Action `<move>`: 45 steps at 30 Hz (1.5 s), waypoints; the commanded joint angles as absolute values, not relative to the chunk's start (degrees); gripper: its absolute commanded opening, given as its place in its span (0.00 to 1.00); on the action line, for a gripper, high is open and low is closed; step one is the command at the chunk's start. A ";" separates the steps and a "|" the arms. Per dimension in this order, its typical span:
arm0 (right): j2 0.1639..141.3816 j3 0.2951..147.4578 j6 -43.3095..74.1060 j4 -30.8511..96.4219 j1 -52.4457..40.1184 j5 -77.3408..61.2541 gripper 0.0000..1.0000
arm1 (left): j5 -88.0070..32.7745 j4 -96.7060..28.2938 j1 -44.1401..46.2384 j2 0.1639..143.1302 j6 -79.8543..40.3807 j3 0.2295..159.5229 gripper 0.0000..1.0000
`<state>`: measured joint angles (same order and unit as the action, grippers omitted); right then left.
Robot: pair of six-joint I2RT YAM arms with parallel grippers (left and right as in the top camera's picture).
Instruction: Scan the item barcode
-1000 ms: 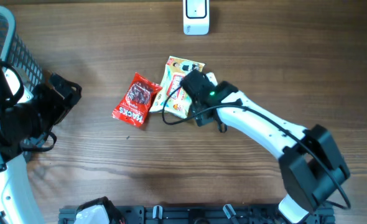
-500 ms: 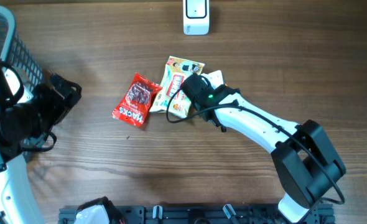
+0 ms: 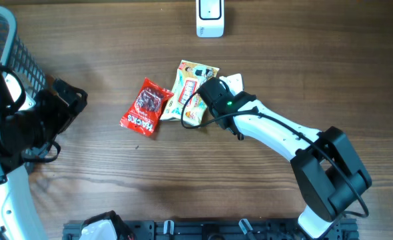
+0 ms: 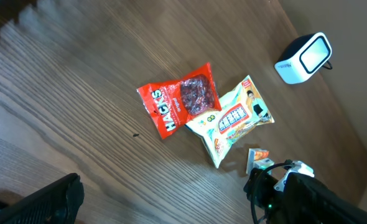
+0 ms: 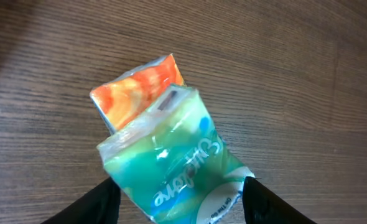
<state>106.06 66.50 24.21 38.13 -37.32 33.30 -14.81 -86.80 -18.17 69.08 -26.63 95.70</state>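
— Fingers [image 5: 102, 202] on the right gripper [image 5: 182, 202], how do they stand?

— Drawn in partway, one black pad on each side of the small packet [image 5: 165, 155], both touching its wrapper. It's the green one in front of an orange one, tilted between them. Whether it's off the wood, I can't tell.

— And the left gripper [image 3: 68, 99]?

— Spread wide, with nothing in it, over by the basket [image 3: 10, 40] at the left edge.

— Anything different from a second ago?

— Seen from above, the right wrist has slid a little to the right, so more of the gripper's white plate peeks out beside it. The red bag [image 3: 145, 107], the snack bag [image 3: 191, 90] and the left arm haven't budged.

— Where does the packet sit among the rest?

— Mid-table, just beside the right edge of the snack bag, which lies against the red bag. The scanner [image 3: 210, 17] stands well apart at the far edge, white with a darker window.

— And the surface?

— A brown wood-grain table [image 3: 116, 173] with a black rail [image 3: 203, 230] along the near edge. The room beyond it is out of sight.
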 commanded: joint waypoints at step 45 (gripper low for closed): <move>106.78 65.63 13.41 52.07 -17.63 -22.15 0.66 | -14.46 -86.65 -18.55 69.12 -25.71 95.85 1.00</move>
<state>105.80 65.91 11.25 50.63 -18.15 -33.08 -14.81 -86.78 -18.17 69.08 -26.63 95.70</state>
